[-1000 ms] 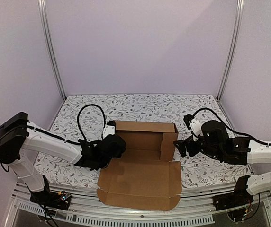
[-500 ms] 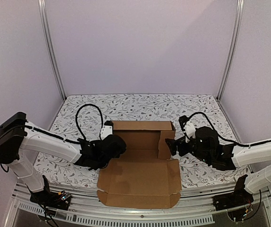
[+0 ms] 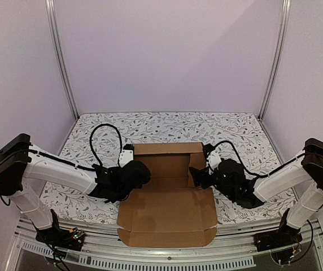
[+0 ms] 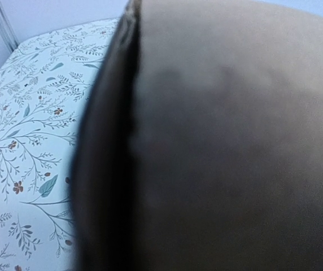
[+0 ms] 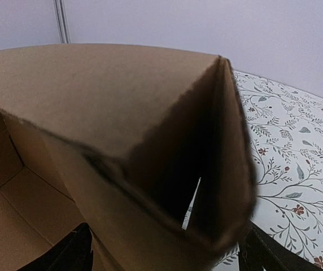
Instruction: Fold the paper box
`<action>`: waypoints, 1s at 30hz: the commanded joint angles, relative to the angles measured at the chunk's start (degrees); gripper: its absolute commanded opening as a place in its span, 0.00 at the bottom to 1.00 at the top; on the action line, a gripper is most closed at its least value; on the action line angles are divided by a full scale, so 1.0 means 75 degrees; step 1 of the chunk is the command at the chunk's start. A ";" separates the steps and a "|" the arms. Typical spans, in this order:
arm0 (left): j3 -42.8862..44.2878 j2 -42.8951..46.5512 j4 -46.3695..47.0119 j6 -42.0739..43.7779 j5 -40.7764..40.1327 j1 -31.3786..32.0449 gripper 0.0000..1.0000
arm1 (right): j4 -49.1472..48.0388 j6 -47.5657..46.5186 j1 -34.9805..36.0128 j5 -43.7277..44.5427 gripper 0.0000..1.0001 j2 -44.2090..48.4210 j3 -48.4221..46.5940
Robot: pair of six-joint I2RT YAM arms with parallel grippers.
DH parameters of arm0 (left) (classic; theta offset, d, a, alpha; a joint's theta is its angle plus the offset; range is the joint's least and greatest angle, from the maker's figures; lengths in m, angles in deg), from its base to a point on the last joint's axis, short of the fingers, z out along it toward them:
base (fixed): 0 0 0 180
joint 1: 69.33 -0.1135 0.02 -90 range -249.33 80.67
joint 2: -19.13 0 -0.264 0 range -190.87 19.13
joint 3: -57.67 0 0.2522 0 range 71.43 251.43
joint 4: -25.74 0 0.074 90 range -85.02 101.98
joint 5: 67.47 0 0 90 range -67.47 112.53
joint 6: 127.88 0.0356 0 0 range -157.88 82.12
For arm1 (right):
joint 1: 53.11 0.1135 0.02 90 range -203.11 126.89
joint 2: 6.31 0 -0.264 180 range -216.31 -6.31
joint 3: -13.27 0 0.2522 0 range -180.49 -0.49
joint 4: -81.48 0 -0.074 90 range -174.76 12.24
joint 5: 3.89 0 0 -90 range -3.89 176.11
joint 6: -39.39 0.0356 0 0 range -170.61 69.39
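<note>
The paper box [image 3: 170, 206] is plain brown cardboard, half formed, with its back wall up and its lid panel lying flat toward the near edge. My left gripper [image 3: 137, 171] is pressed against the box's left side. In the left wrist view the cardboard [image 4: 235, 141] covers the middle and right of the frame and hides the fingers. My right gripper [image 3: 197, 176] is at the box's right side wall. In the right wrist view its fingers [image 5: 74, 253] stand wide apart on either side of the doubled-over side wall [image 5: 122, 113].
The floral tablecloth [image 3: 167, 127] covers the table behind and beside the box. Metal frame posts [image 3: 60, 62] stand at the back corners. The lid's front edge lies near the table's near rail [image 3: 167, 251].
My right arm has swung left and closed in on the box's right side wall, which now stands folded inward. My left arm has barely moved.
</note>
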 commanded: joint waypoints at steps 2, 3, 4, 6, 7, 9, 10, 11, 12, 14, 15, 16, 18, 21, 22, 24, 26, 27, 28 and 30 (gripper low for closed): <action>-0.0054 0.0062 -0.0825 0.0053 0.0244 0.0114 0.00 | -0.1337 -0.0001 0.0088 0.0736 0.79 -0.0817 -0.0259; -0.0060 0.0071 -0.0839 0.0048 0.0244 0.0122 0.00 | -0.1558 0.0022 0.0092 0.0771 0.74 -0.1032 -0.0258; -0.0051 0.0086 -0.0839 0.0047 0.0255 0.0134 0.00 | -0.1854 0.0043 0.0096 0.0803 0.70 -0.1160 -0.0280; -0.0042 0.0091 -0.0861 0.0046 0.0262 0.0178 0.00 | -0.2135 0.0075 0.0097 0.0830 0.56 -0.1515 -0.0339; -0.0032 0.0093 -0.0874 0.0035 0.0258 0.0195 0.00 | -0.2219 0.0092 0.0104 0.0854 0.52 -0.1615 -0.0385; -0.0025 0.0103 -0.0922 0.0007 0.0267 0.0227 0.00 | -0.2322 0.0136 0.0114 0.0907 0.41 -0.1788 -0.0472; -0.0015 0.0099 -0.0929 0.0000 0.0267 0.0253 0.00 | -0.2346 0.0167 0.0123 0.0952 0.35 -0.1887 -0.0521; -0.0013 0.0106 -0.0929 0.0000 0.0259 0.0276 0.00 | -0.2361 0.0184 0.0133 0.1024 0.28 -0.1940 -0.0562; -0.0013 0.0111 -0.0931 -0.0004 0.0256 0.0289 0.00 | -0.2373 0.0196 0.0145 0.1093 0.21 -0.1995 -0.0598; -0.0006 0.0103 -0.0959 -0.0020 0.0244 0.0314 0.00 | -0.2416 0.0211 0.0171 0.1204 0.07 -0.2074 -0.0659; 0.0002 0.0099 -0.0963 -0.0030 0.0238 0.0326 0.00 | -0.2415 0.0211 0.0175 0.1235 0.02 -0.2097 -0.0692; -0.0005 0.0105 -0.0972 -0.0045 0.0227 0.0336 0.00 | -0.2409 0.0212 0.0187 0.1266 0.00 -0.2101 -0.0716; -0.0010 0.0102 -0.0991 -0.0059 0.0210 0.0350 0.00 | -0.2413 0.0209 0.0229 0.1352 0.00 -0.2135 -0.0746; -0.0008 0.0117 -0.1010 -0.0091 0.0190 0.0363 0.00 | -0.2438 0.0177 0.0277 0.1416 0.00 -0.2166 -0.0762; -0.0013 0.0117 -0.1010 -0.0101 0.0186 0.0363 0.00 | -0.2454 0.0177 0.0289 0.1426 0.00 -0.2180 -0.0753; -0.0013 0.0108 -0.1007 -0.0112 0.0203 0.0374 0.00 | -0.2472 0.0169 0.0308 0.1456 0.00 -0.2184 -0.0747; 0.0004 0.0060 -0.1010 -0.0122 0.0225 0.0395 0.00 | -0.2484 0.0167 0.0317 0.1506 0.00 -0.2184 -0.0756; 0.0026 0.0050 -0.1013 -0.0128 0.0237 0.0406 0.00 | -0.2478 0.0155 0.0319 0.1557 0.00 -0.2196 -0.0771; 0.0037 0.0022 -0.1012 -0.0143 0.0243 0.0428 0.00 | -0.2480 0.0144 0.0332 0.1608 0.00 -0.2210 -0.0792; 0.0102 -0.0067 -0.1042 -0.0174 0.0250 0.0444 0.00 | -0.2477 0.0152 0.0337 0.1629 0.00 -0.2241 -0.0828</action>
